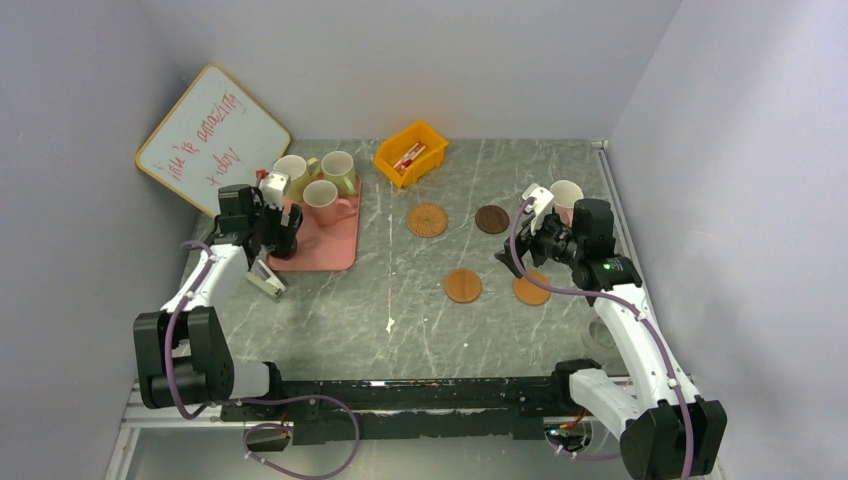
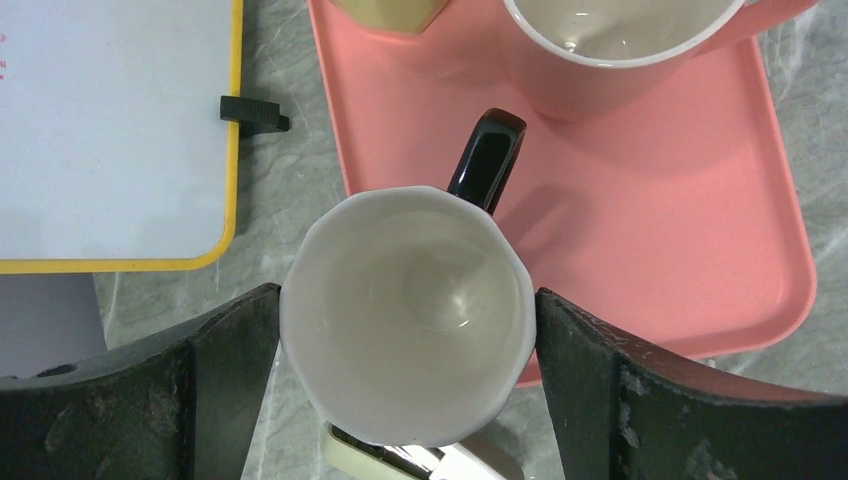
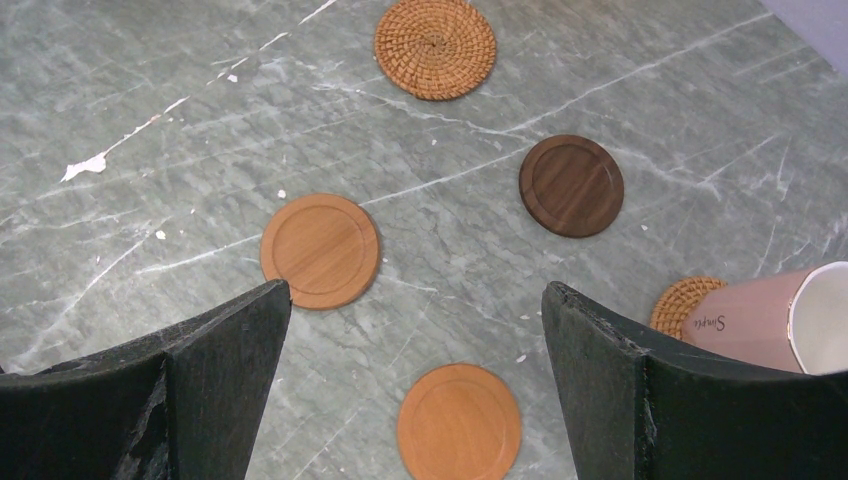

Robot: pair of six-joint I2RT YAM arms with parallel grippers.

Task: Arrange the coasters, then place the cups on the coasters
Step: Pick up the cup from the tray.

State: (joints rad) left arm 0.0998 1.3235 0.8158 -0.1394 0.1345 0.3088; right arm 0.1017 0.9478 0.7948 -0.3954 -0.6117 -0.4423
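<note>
Currently: L jaws spread wide either side of black cup (image 2: 410,320), pads (image 2: 230,370) right at rim both sides, can't tell if clamped or just straddling. Cup at near-left corner of pink tray (image 2: 650,230), handle pointing into tray. Pink cup (image 1: 322,198) + two pale green cups (image 1: 291,172) (image 1: 338,168) further back on same tray. R jaws released, empty, hanging over table (image 3: 150,120) above the coasters: woven coaster (image 3: 435,45), dark brown coaster (image 3: 571,185), two plain orange coasters (image 3: 320,250) (image 3: 459,420), all apart from each other. Second woven coaster (image 3: 685,305) partly hidden behind second pink cup (image 3: 760,320) at far right; on it or just beside, can't tell.
</note>
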